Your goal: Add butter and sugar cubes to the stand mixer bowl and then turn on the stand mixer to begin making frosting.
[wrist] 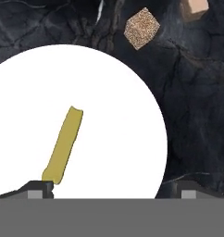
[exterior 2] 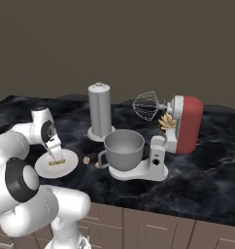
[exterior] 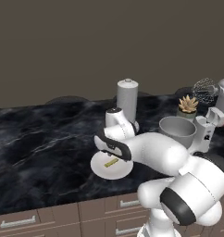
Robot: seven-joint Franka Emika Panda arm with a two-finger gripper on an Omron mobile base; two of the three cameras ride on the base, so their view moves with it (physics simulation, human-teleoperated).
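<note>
The butter (wrist: 64, 146), a thin yellow stick, lies on the white plate (wrist: 118, 115), at its middle. My gripper (wrist: 114, 190) hangs open just above the plate, its fingertips (wrist: 37, 187) wide apart; the stick's near end reaches the left tip. From the right base view the gripper (exterior 2: 55, 154) points down over the butter (exterior 2: 57, 162). Two sugar cubes (wrist: 141, 28) (wrist: 195, 7) sit on the dark counter past the plate's rim. The stand mixer bowl (exterior 2: 123, 148) stands on the base of the stand mixer (exterior 2: 182, 124), whose red head is tilted up with the whisk raised.
A tall grey cylinder (exterior 2: 100, 112) stands behind the plate and bowl. A small potted plant (exterior: 188, 105) sits behind the mixer. The sugar cubes (exterior 2: 87, 158) lie between the plate (exterior 2: 66, 169) and the bowl. The counter's front edge runs close to the plate.
</note>
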